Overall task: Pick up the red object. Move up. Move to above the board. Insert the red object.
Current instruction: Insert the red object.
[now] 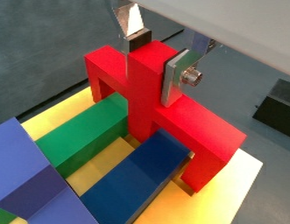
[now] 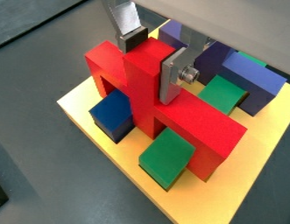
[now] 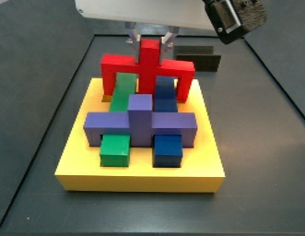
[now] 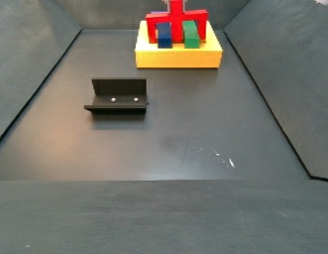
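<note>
The red object stands upright on the board, and both wrist views show its two legs reaching down to the yellow surface. The legs straddle a green block and a blue block. My gripper is at the short stub on top, with one finger plate flat against the stub's side and the other pad at its far side. In a side view the red object sits at the board's back edge under the gripper. The gripper is shut on the stub.
A purple cross block with a green block and a blue block fills the board's front half. The fixture stands on the dark floor apart from the board. Dark walls ring the floor.
</note>
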